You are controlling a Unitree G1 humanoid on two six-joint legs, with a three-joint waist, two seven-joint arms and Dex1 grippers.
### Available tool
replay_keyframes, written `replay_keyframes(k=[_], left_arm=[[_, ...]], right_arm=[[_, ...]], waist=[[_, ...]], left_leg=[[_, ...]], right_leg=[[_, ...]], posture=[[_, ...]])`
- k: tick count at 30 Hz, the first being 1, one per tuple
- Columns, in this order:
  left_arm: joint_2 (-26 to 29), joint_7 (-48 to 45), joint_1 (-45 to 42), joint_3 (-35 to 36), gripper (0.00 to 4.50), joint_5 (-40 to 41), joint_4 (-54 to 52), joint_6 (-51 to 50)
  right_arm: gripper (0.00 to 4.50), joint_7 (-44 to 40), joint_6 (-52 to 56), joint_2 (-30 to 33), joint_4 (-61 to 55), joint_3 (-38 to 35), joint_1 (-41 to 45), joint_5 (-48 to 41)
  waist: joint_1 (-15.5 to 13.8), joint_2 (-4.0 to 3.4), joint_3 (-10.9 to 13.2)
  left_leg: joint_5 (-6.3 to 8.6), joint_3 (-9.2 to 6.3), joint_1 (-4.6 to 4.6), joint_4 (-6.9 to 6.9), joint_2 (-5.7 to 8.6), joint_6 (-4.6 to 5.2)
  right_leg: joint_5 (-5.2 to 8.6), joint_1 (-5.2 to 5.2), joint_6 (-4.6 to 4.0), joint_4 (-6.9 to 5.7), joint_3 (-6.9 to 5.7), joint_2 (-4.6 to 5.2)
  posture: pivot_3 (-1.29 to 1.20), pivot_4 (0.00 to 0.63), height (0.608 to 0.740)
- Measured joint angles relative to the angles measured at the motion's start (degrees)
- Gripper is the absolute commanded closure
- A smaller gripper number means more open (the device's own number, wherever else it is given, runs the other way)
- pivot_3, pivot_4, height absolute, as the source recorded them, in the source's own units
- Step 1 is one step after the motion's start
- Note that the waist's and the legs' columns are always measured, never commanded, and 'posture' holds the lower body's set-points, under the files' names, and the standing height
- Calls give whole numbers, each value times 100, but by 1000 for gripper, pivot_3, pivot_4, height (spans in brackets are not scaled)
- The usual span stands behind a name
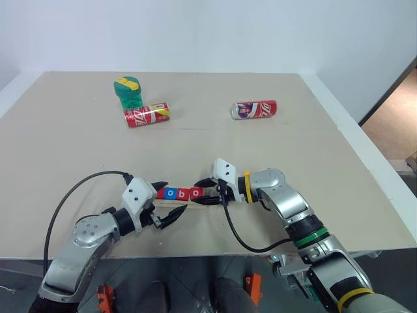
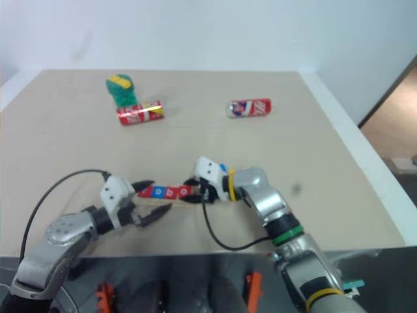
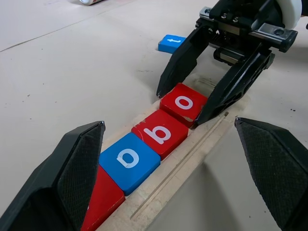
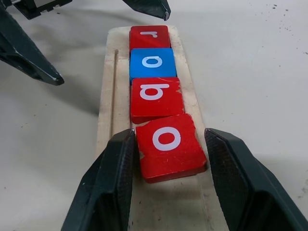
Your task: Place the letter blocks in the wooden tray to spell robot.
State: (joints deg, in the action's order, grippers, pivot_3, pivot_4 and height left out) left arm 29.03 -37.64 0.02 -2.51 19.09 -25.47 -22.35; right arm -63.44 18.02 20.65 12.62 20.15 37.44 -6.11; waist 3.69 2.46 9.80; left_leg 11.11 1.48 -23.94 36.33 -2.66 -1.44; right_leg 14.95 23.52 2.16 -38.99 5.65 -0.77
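The wooden tray (image 4: 107, 96) lies near the table's front edge. Four letter blocks sit in a row in its slot: a red r (image 4: 149, 36), a blue o (image 4: 152, 62), a red b (image 4: 155, 94) and a red o (image 4: 168, 144) that lies slightly askew. My right gripper (image 4: 168, 134) is open, with one finger close on each side of that last red o. A blue t block (image 3: 172, 43) lies flat on the table just beyond the right gripper. At the tray's r end, my left gripper (image 1: 168, 202) stands wide open and holds nothing.
Two red soda cans (image 1: 147, 114) (image 1: 255, 109) lie on their sides at the back of the table. A green and yellow object (image 1: 128, 91) stands behind the left can. Black cables hang from both wrists near the table's front edge (image 1: 215, 251).
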Motion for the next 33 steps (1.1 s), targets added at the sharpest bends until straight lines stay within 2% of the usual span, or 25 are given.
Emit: replay_keyframes(k=[4,10,14,18,20,21,22,23,33], left_arm=[[54,-38,81,78,0,69,-32,-1],[152,-165,161,353,0,277,-57,0],[153,-204,194,367,0,369,-85,0],[156,-222,261,366,0,370,-88,0],[156,-222,262,363,0,370,-97,0],[156,-222,263,363,0,370,-100,0],[156,-222,275,361,0,369,-107,0],[156,-222,277,360,0,368,-107,0],[180,-207,292,342,0,330,-107,0]], right_arm=[[102,127,547,3,-590,-289,-66,-366],[26,907,1510,-206,-1463,-961,-344,-920],[1183,1840,1592,-532,-1533,-1104,-751,-809],[2625,2656,1408,-754,-1505,-1069,-1024,-413],[3379,2899,1354,-835,-1472,-1013,-1049,-277],[3504,2934,1341,-840,-1470,-997,-1052,-251],[4030,3084,1307,-882,-1470,-942,-1069,-174],[4350,3120,1301,-901,-1470,-936,-1078,-156],[4436,3108,886,-761,-1705,-423,-1500,133]], waist=[[-1,-1,1],[-1,-1,1],[1,-1,1],[3,-1,1],[6,-1,1],[7,-1,1],[10,-1,0],[12,-1,0],[38,-1,0]], left_leg=[[0,-6,-11,0,-2,0],[0,-10,-12,0,-3,0],[0,-4,-16,0,-1,0],[0,3,-23,0,-1,0],[0,3,-29,0,-1,0],[0,3,-29,0,-1,0],[0,4,-29,0,-1,-1],[0,3,-29,0,-2,0],[0,3,-34,-1,-2,0]], right_leg=[[1,7,1,0,-1,0],[3,7,2,0,-4,3],[3,12,2,0,0,4],[1,23,2,-1,4,3],[-1,29,0,-1,2,1],[-1,29,0,-1,3,1],[-1,30,0,-1,3,1],[-1,30,0,-1,2,1],[-1,35,1,-2,3,0]], posture=[[0,150,740],[0,150,740],[0,150,740],[0,150,740],[0,150,740],[0,150,740],[0,150,740],[0,150,740],[0,150,740]])
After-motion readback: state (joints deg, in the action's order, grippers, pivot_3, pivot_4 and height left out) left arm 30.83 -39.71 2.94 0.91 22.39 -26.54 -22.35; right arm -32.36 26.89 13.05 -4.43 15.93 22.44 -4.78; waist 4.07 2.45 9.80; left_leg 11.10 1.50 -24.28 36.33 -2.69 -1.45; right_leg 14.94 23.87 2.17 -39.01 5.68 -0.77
